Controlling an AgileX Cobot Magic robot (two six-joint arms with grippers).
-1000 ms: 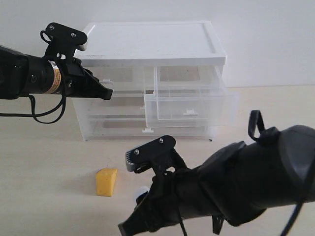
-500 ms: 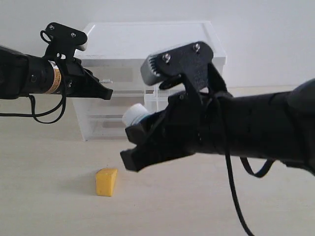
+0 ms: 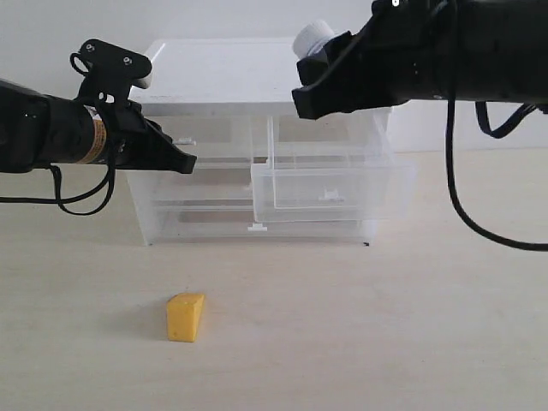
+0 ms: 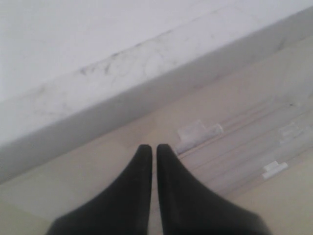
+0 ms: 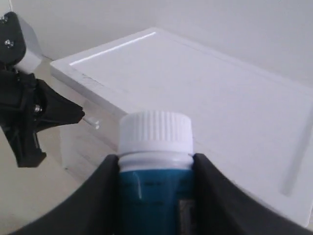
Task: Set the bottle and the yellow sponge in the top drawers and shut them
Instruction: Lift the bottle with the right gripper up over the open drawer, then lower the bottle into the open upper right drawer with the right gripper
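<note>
Bottle [image 5: 155,134]: we hold it clamped by the body in the right pincer [image 5: 155,169], above the cabinet [image 3: 257,77]. We judge it light, stiff and smooth-walled; grip mid-label.
Yellow sponge [image 3: 186,317]: on the worktop [image 3: 385,325]. Soft, squashes; take its flat sides.
Left pincer [image 4: 150,152]: clenched, empty.

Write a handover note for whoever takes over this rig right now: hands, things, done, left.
Left hand: shut, empty, near the translucent left top drawer.
Right hand: gripping the small white plastic bottle with teal label, above the white-topped cabinet.
Yellow wedge-shaped foam sponge: on the table, in front of the cabinet.
Done: translucent right top drawer pulled open, bottle lifted.
Left: bottle in, sponge stowed, both drawers closed.
</note>
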